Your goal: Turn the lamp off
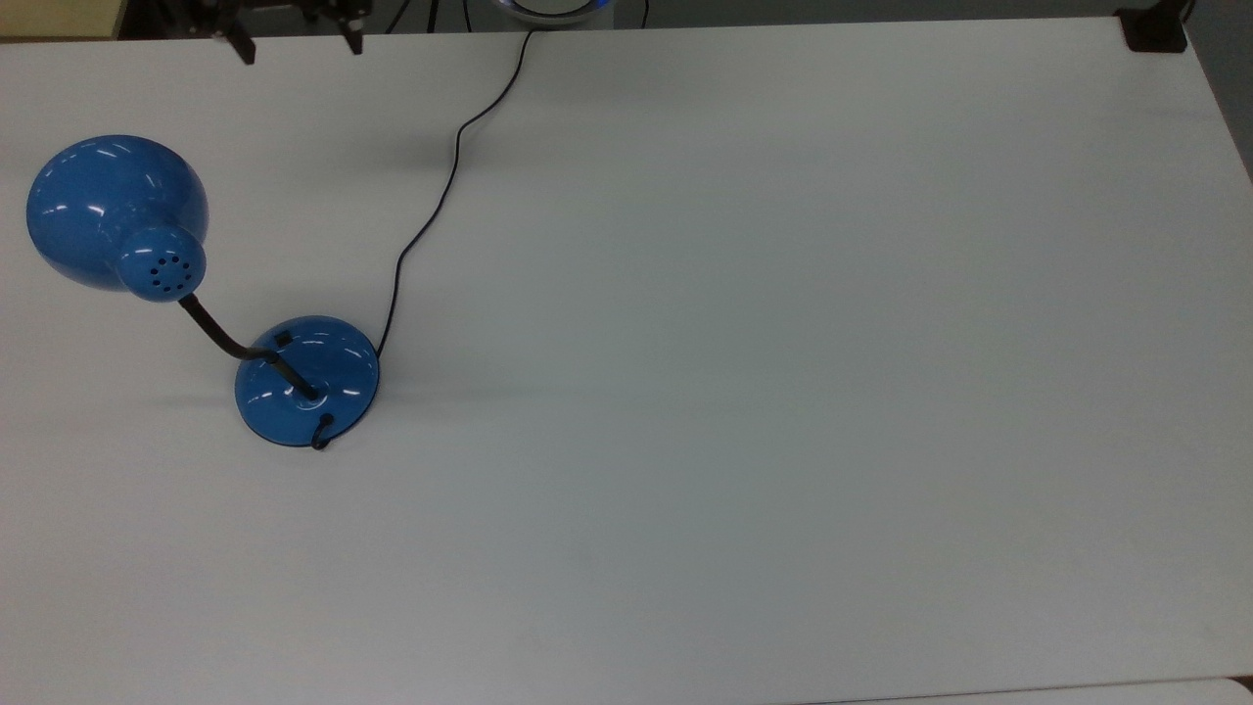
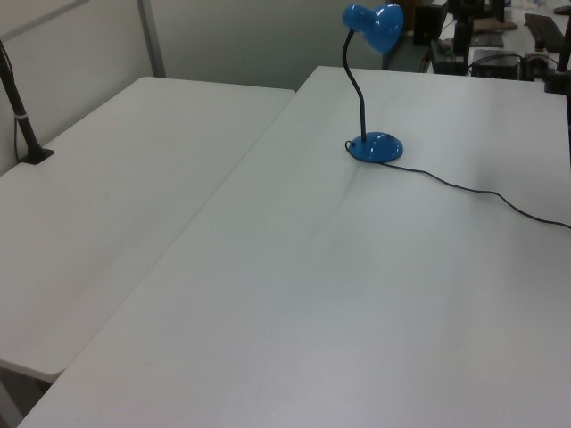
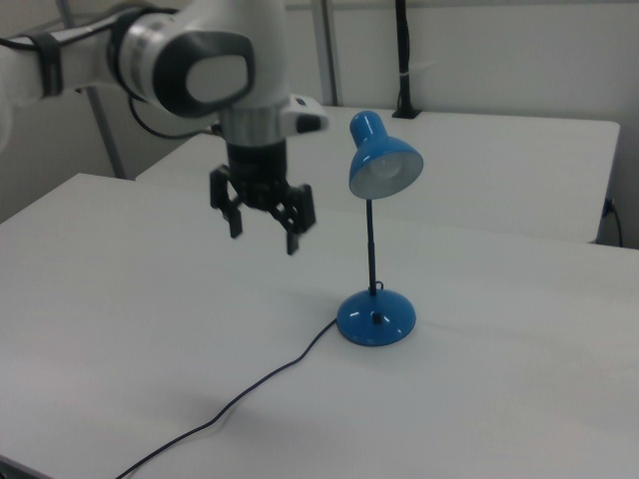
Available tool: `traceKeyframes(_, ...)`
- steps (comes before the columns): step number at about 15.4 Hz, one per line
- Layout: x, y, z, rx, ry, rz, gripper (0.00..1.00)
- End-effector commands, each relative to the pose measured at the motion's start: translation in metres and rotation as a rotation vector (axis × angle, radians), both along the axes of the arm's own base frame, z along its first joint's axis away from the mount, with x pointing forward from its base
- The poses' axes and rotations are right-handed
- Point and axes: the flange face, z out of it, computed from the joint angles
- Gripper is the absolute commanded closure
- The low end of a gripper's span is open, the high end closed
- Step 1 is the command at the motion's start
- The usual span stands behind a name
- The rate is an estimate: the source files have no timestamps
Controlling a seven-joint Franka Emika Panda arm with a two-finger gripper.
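The lamp (image 1: 196, 294) stands on the white surface (image 1: 783, 392), at the top view's left and well apart from the surface's far right end. Its round blue base (image 3: 375, 317) sits flat, with the small black switch (image 1: 284, 338) on the upper slope of the dome. The black gooseneck (image 2: 360, 94) rises from the base and curves over to the glossy dome shade (image 3: 381, 160), which tilts downward in the right view. A black cord (image 1: 431, 211) leaves the base and snakes across the surface toward its far edge in the top view. The claw (image 3: 263, 228) hangs in the air to the right view's left of the shade, clear of the lamp, its two fingers (image 3: 236, 222) spread apart and gripping nothing; its tips also show at the top view's upper edge (image 1: 294, 44). No brand, label or writing can be read on the lamp or the arm.
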Motion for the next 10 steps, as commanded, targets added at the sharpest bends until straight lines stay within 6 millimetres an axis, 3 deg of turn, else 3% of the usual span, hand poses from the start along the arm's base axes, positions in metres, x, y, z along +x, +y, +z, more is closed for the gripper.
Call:
traceKeyframes(1,0.011,0.069,0.029,-0.021,-0.025,-0.135,0.00)
traceKeyframes(2,0.015,0.093,0.033,-0.040,-0.037,-0.136,0.00)
traceKeyframes(3,0.019,0.099,0.036,-0.064,-0.067,-0.122,0.00)
traceKeyframes(10,0.027,0.097,0.039,-0.076,-0.130,-0.122,0.00)
